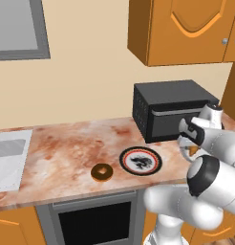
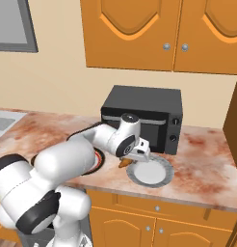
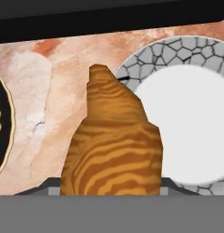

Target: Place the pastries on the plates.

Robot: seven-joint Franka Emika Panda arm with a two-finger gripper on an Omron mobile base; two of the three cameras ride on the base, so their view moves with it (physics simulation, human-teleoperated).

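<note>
My gripper is shut on the golden-orange striped croissant, which it holds just above the counter at the left edge of the pale plate. In the hand view that plate has a white centre and a grey cracked rim, and lies to the right of the croissant. The croissant also peeks out below the hand in the left base view. The black-rimmed plate sits bare on the counter to the left. The brown ring doughnut lies on the counter left of it, near the front edge.
A black microwave stands at the back of the counter, close behind the hand. Orange wall cabinets hang above. A sink lies at the far left. The marbled counter stretches between sink and plates.
</note>
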